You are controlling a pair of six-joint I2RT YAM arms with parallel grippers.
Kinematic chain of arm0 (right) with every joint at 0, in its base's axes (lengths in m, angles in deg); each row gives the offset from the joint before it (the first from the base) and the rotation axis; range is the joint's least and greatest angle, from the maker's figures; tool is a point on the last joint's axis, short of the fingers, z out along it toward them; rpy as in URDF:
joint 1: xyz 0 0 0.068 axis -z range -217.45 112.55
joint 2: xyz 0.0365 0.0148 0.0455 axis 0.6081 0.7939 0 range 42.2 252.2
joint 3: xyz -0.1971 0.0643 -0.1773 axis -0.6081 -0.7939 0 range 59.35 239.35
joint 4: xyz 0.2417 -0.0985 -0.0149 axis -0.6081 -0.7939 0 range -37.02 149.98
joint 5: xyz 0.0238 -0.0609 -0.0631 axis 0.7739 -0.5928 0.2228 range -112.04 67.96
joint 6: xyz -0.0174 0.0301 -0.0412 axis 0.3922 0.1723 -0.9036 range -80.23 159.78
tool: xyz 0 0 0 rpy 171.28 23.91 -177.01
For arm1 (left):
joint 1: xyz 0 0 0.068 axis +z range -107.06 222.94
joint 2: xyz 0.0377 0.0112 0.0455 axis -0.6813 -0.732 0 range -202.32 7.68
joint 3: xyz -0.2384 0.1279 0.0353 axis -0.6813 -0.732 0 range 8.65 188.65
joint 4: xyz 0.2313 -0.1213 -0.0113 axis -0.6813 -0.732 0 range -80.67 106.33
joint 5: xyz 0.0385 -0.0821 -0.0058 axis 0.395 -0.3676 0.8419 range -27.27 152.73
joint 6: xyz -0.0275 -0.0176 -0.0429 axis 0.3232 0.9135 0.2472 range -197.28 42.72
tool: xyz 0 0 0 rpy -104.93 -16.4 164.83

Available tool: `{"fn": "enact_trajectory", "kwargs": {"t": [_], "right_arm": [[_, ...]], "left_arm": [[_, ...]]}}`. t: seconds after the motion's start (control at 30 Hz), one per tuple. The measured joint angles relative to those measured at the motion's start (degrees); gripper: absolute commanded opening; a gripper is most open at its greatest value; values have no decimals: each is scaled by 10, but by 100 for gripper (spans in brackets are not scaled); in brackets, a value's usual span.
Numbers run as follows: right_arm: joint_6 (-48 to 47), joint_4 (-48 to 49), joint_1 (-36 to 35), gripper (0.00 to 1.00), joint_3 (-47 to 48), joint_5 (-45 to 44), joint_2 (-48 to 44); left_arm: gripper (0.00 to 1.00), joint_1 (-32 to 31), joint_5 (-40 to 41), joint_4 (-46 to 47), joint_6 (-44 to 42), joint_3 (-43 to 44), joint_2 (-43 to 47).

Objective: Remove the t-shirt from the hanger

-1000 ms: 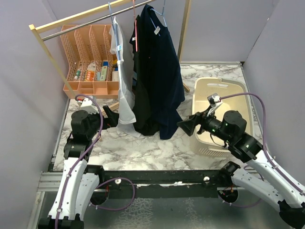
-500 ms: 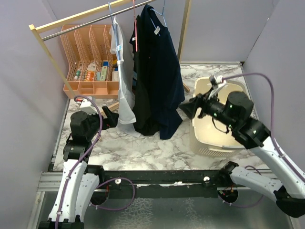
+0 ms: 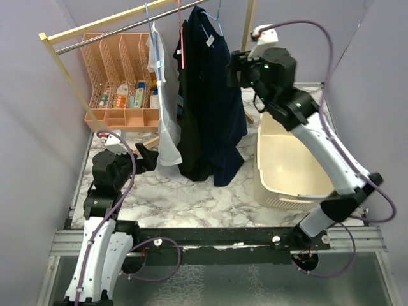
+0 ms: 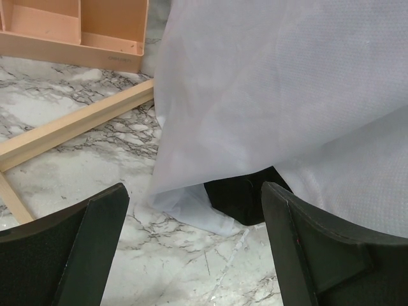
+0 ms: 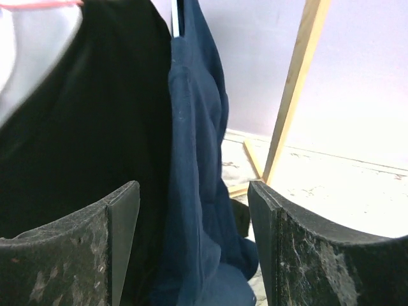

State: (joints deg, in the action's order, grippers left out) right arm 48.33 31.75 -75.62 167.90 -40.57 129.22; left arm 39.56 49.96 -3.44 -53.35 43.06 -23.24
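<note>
Limp and light on its blue hanger at the far rail, the navy t-shirt likely wants a pinch at the shoulder; right gripper is closing on it and left gripper holds its jaws wide, empty.

white t-shirt: matt fine-knit cloth. navy t-shirt: smooth cloth. surface: glossy marble-look. rack post: bare wood. organizer: orange plastic.
</note>
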Motion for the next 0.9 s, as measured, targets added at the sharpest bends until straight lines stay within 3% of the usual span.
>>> {"fn": "enact_trajectory", "kwargs": {"t": [0.1,0.3,0.77,0.9], "right_arm": [[-21,2,0,62,39,-27,81],[-40,-2,0,2,81,-50,179],[-45,54,21,1,-12,-48,83],[-52,62,30,1,8,-36,67]], "left_arm": [[87,0,0,0,0,0,1],[77,0,0,0,0,0,6],[75,0,-2,0,0,0,10],[76,0,-10,2,0,0,10]]}}
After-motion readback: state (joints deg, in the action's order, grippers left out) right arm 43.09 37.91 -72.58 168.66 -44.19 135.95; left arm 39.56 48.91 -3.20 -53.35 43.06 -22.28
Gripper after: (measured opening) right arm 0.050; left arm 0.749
